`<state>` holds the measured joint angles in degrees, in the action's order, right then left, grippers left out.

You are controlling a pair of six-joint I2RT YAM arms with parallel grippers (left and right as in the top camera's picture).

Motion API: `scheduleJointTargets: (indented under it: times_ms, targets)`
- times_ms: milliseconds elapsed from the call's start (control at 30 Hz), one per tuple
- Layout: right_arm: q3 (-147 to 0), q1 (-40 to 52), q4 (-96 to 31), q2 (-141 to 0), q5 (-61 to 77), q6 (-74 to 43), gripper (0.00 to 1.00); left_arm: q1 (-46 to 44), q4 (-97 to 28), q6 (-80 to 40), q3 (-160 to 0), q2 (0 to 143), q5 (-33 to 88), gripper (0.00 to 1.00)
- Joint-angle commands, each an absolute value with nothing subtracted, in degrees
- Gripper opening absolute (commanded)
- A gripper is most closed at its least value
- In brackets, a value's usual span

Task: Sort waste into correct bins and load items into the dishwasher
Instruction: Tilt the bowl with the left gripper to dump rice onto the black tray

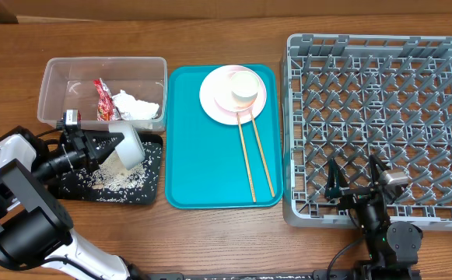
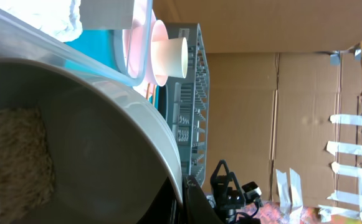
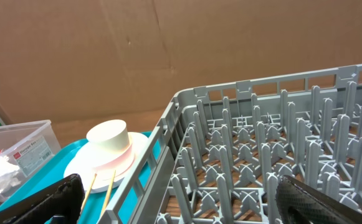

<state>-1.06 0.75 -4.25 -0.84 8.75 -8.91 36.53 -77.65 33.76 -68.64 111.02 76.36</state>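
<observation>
My left gripper (image 1: 117, 141) is shut on the rim of a white bowl (image 1: 129, 145), which is tipped over the black tray (image 1: 156, 154). Loose rice (image 1: 110, 180) lies on that tray, and some rice (image 2: 15, 155) is still in the bowl (image 2: 106, 143). A red wrapper (image 1: 103, 99) and a crumpled tissue (image 1: 136, 106) sit in the clear tub (image 1: 53, 82). On the teal tray (image 1: 202, 171) are a pink-white plate (image 1: 216, 105) carrying a small white cup (image 1: 245, 89), and two chopsticks (image 1: 255, 159). The right gripper (image 1: 355, 177) stands open over the front edge of the grey dish rack (image 1: 381, 101), empty.
The rack (image 3: 261, 155) fills the table's right side, its upright pegs just ahead of my right gripper (image 3: 181, 211). The teal tray (image 3: 50, 180) lies between the rack and the two bins. Cardboard walls stand behind the table.
</observation>
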Motion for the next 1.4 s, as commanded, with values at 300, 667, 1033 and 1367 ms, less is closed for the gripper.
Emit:
scheduleJointTargets:
  times_ms: [300, 667, 1033, 1367]
  targets:
    - [-0.4, 0.6, -3.9, -0.4, 8.7, -8.6, 1.00, 36.9, -78.7, 37.3, -69.5, 111.2, 78.2, 0.04]
    - [-0.4, 0.6, -3.9, -0.4, 8.7, -8.6, 1.00, 36.9, -79.1, 37.4, -69.5, 111.2, 77.7, 0.04]
    - [-0.4, 0.6, -3.9, -0.4, 8.7, -8.6, 1.00, 36.9, -79.1, 37.6, -69.5, 111.2, 77.8, 0.04]
    - [-0.4, 0.6, -3.9, -0.4, 8.7, -8.6, 1.00, 37.1, -79.2, 37.6, -69.5, 111.2, 78.5, 0.05]
